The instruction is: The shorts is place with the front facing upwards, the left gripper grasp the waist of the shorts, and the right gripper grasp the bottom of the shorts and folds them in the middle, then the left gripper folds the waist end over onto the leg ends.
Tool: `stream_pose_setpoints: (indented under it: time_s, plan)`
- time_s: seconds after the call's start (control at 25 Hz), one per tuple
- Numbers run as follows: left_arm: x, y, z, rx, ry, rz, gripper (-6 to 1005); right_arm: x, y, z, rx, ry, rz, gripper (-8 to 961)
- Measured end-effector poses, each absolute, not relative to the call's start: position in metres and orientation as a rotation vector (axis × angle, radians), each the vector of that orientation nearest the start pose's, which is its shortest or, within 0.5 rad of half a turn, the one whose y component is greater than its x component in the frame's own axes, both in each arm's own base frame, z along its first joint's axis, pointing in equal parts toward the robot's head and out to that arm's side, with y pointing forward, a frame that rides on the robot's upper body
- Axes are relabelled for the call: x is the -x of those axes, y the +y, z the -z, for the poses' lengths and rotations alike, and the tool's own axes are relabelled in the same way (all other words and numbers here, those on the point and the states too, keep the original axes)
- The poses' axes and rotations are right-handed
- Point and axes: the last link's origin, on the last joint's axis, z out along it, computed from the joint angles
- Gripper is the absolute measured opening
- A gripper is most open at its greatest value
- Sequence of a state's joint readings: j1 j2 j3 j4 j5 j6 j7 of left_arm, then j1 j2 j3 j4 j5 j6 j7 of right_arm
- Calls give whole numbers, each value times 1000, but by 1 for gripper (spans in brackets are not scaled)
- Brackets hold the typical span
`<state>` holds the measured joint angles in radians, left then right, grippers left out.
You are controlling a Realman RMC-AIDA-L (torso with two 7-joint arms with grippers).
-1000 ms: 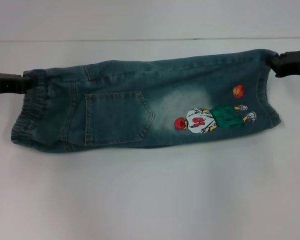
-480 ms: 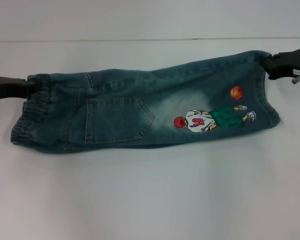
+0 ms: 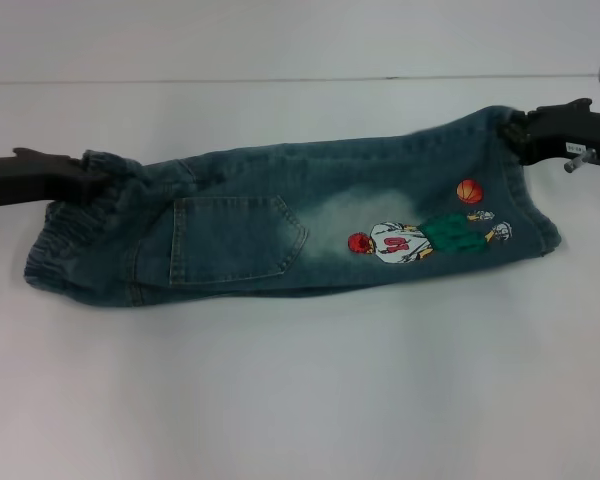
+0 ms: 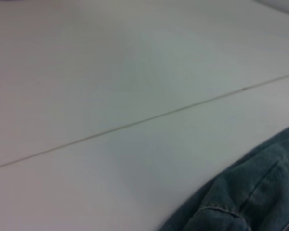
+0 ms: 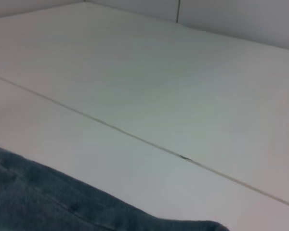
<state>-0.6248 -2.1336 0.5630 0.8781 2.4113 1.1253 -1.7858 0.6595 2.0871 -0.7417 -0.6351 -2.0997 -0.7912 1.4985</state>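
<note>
Blue denim shorts (image 3: 280, 225) lie folded lengthwise on the white table, back pocket and a basketball-player print facing up. The elastic waist (image 3: 65, 235) is at the left and the leg ends (image 3: 525, 215) at the right. My left gripper (image 3: 92, 176) is shut on the far corner of the waist, where the cloth bunches up. At the far corner of the leg ends, my right gripper (image 3: 518, 132) is shut on the hem. The left wrist view catches a denim seam (image 4: 250, 197), and the right wrist view a strip of denim (image 5: 48, 202).
A white table (image 3: 300, 390) stretches all around the shorts. A thin seam line (image 3: 280, 80) crosses the table behind them, seen also as a table seam (image 4: 135, 124) and a table seam (image 5: 149, 143) in the wrist views.
Both grippers have moved inward along the far edge, the left to the right and the right to the left. The held corners bunch and the far edge has slackened.
</note>
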Motion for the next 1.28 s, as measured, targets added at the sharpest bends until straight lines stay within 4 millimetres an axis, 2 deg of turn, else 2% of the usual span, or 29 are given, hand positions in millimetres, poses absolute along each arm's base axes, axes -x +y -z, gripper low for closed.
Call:
stream_pose_setpoints:
  time_s: [0.08, 0.12, 0.52, 0.76, 1.08, 1.28]
  plan:
    - [288, 400, -34, 2306, -864, 138, 115, -289, 427, -15, 2201, 683, -194, 58]
    - [287, 401, -33, 2316, -854, 117, 151, -290, 427, -15, 2201, 682, -191, 68]
    - [293, 415, -45, 2280, -827, -97, 528, -296, 424, -18, 2185, 691, -184, 537]
    - [299, 415, -47, 2266, -837, -147, 627, -299, 422, -20, 2175, 704, -191, 768]
    - [305, 401, -43, 2323, -881, -162, 621, -298, 421, -19, 2178, 709, -196, 820]
    - [309, 397, -48, 2302, -884, -161, 618, -298, 421, -18, 2181, 709, -198, 840]
